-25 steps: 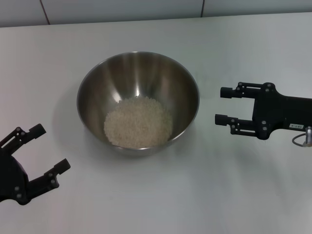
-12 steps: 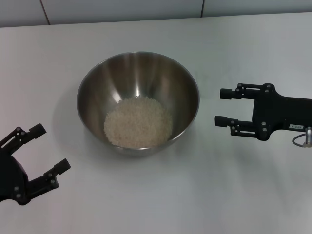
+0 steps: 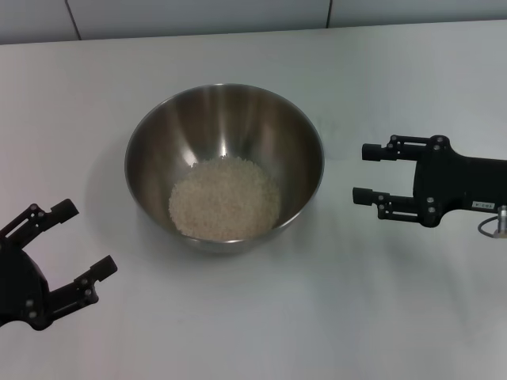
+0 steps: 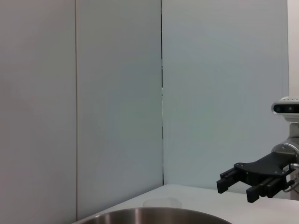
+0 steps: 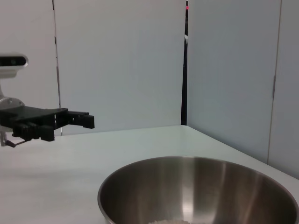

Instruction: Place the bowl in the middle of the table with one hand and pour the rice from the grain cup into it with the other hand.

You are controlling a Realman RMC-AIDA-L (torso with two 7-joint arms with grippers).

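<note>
The steel bowl [image 3: 230, 111] stands upright in the middle of the white table [image 3: 380, 317], with a pale mound of rice [image 3: 224, 198] in its bottom. My right gripper [image 3: 361, 172] hovers open and empty just right of the bowl, fingers pointing at it. At the near left my left gripper [image 3: 87, 237] is also open and empty, clear of the bowl. The head view shows no grain cup. Beyond the bowl's rim [image 4: 154, 215] in the left wrist view is a faint translucent shape [image 4: 162, 202]; I cannot tell whether it is the cup.
Pale wall panels [image 3: 198, 16] run along the table's far edge. The right wrist view shows the bowl [image 5: 187, 182] close by and the left gripper [image 5: 84, 120] beyond it. In the left wrist view the right gripper [image 4: 231, 184] is seen past the bowl.
My right gripper has drawn back slightly to the right, away from the bowl. My left gripper has stayed in place. The bowl and rice are unchanged.
</note>
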